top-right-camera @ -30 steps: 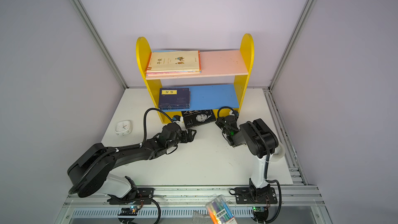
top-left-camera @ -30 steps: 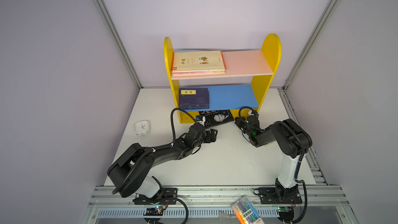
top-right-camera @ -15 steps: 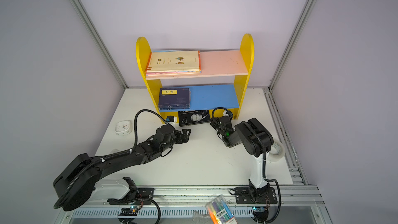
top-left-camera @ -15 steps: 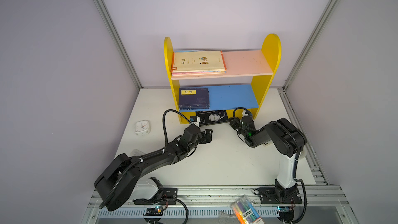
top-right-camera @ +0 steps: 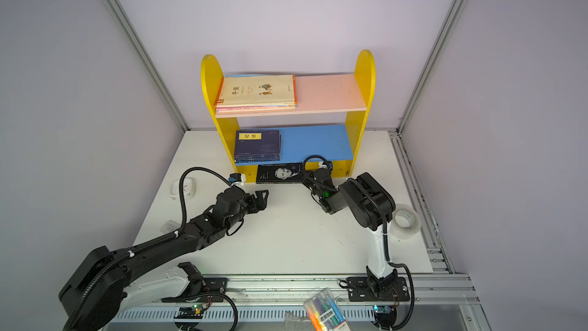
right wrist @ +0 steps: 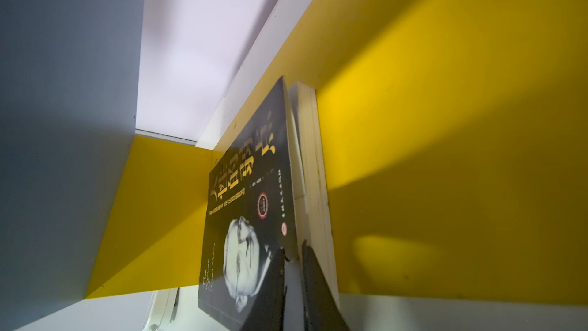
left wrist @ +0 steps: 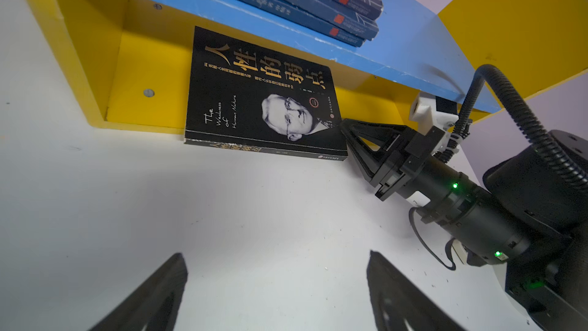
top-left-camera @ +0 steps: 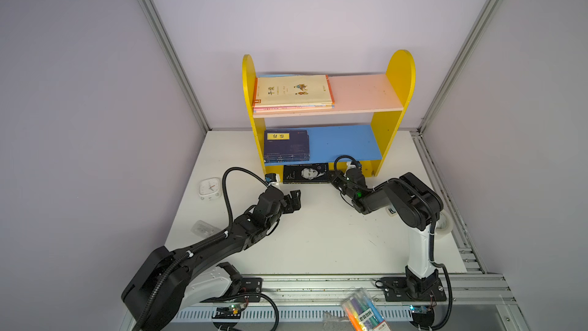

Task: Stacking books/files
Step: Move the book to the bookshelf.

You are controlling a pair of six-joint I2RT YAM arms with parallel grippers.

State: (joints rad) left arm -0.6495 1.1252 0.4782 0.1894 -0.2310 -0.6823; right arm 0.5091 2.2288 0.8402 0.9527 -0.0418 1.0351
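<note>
- Left gripper [top-left-camera: 292,197], short of the book, has its jaws wide apart and holds nothing.
- Black book [top-left-camera: 305,173] lies flat on the table, partly under the yellow shelf unit's [top-left-camera: 394,90] blue board.
- Right gripper [left wrist: 344,124] is at the book's cover corner with its jaws nearly together; whether it is pinching the cover is unclear.

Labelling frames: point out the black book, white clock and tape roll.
black book [left wrist: 254,97], left wrist view, front cover
white clock [top-left-camera: 209,187], in a top view, face
tape roll [top-right-camera: 405,233], in a top view, outer wall
</note>
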